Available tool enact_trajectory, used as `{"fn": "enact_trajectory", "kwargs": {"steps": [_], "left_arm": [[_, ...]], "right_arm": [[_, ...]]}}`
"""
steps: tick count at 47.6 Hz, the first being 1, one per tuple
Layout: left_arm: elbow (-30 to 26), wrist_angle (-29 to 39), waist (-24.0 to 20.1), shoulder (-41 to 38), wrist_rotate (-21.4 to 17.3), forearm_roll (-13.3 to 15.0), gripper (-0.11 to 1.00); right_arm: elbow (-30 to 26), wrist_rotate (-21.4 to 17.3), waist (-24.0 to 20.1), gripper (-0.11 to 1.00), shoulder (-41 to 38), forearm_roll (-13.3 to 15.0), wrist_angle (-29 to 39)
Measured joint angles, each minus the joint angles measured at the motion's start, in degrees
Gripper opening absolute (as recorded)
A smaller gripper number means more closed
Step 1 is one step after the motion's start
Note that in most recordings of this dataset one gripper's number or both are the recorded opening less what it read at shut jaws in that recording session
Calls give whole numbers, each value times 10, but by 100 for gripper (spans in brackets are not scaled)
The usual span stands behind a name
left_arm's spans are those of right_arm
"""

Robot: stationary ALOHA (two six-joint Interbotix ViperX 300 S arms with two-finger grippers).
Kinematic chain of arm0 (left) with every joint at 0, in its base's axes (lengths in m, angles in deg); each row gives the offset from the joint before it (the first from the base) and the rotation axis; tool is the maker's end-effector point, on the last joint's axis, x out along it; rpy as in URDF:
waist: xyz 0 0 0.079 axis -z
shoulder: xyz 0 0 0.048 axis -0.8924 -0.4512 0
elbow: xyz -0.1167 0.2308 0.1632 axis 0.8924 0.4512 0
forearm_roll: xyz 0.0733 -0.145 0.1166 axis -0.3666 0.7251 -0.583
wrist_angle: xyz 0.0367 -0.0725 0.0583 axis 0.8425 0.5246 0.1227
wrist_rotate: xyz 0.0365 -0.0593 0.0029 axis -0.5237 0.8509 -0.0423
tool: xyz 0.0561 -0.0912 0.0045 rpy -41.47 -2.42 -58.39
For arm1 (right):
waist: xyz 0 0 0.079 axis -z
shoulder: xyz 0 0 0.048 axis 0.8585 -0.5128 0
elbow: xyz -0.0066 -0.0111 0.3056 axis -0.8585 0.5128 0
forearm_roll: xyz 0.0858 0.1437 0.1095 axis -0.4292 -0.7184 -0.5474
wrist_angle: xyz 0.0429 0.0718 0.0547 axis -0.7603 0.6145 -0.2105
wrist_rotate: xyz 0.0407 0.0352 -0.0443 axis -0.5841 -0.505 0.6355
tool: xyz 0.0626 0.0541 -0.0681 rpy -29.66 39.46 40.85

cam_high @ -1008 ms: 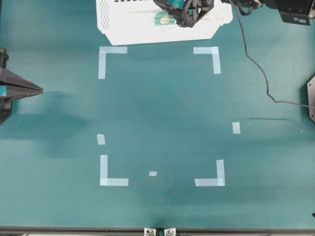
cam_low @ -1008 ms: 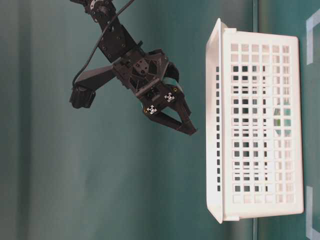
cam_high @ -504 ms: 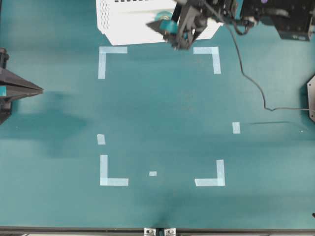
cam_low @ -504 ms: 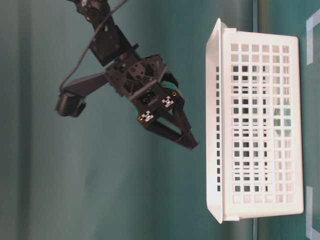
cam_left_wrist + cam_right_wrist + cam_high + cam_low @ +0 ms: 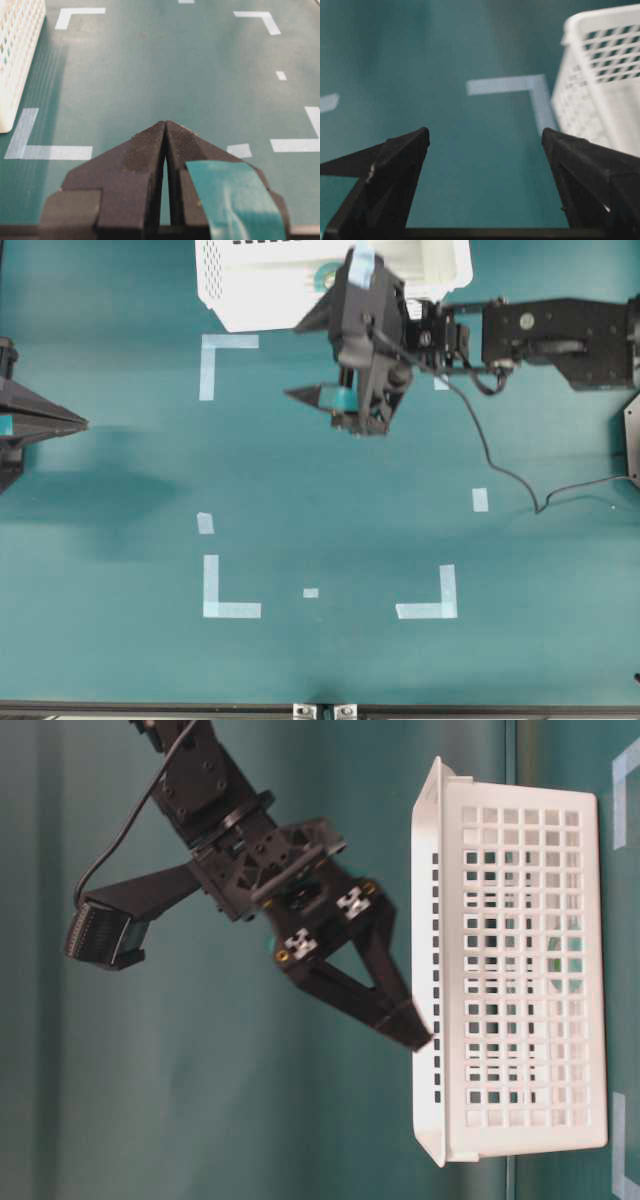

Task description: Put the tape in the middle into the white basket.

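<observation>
1. The right gripper [image 5: 312, 358] has its jaws spread wide with nothing between them; in the right wrist view only bare mat shows in the gap.
2. The left gripper [image 5: 165, 131] has its jaws pressed together, empty, well apart from the white basket [image 5: 260, 290].
3. The right gripper hangs just outside the white basket's near wall, above the mat.
4. The tape [image 5: 326, 278] lies inside the white basket, mostly hidden behind the right gripper's body.
5. Risk, as I judge it: one black fingertip [image 5: 415, 1035] appears very close to the basket's rim in the table-level view; a careless swing could nudge or tip the light basket.
6. What shows of the tape is a pale teal-green arc; its core cannot be made out.
</observation>
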Motion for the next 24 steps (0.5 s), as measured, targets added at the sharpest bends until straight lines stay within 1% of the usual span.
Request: {"fn": "enact_trajectory", "kwargs": {"steps": [10,24], "left_arm": [[0,0,0,0,0,-1,-11],[0,1,0,0,0,0,-11]], "right_arm": [[18,-1,-32,96,6,0,0],[38,0,-33,96,25,0,-14]]}}
